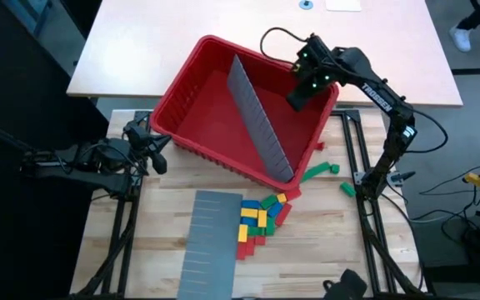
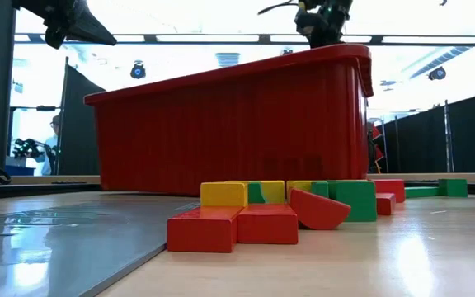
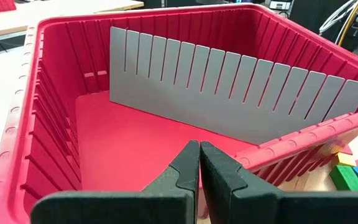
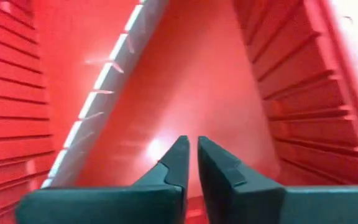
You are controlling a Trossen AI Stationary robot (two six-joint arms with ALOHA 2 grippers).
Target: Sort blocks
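Beside the red bin [image 1: 192, 117], on the wooden table [image 1: 323, 242], the blocks [image 1: 261, 218] are lying in a loose heap of red, yellow, green and blue, just off the bin's near corner. A few more green and red ones [image 1: 319, 171] are sitting apart from the heap, along the bin's side nearest the right arm. In the low view the front blocks are hiding those behind them, so the full count is hard to make out.

The bin is resting flat, turned at an angle. A grey slotted panel [image 1: 259, 117] is standing inside it, running from wall to wall, and is hiding part of the bin's floor. The floor that is showing holds no blocks. A second grey panel [image 1: 208, 242] is lying flat on the table next to the heap, its far end cut off by the picture's edge.

The right gripper [image 1: 300, 93] is reaching down into the bin at its far corner, its jaws nearly together and holding nothing. The left gripper [image 1: 158, 150] is waiting just outside the bin's opposite wall, its jaws pressed together and empty.
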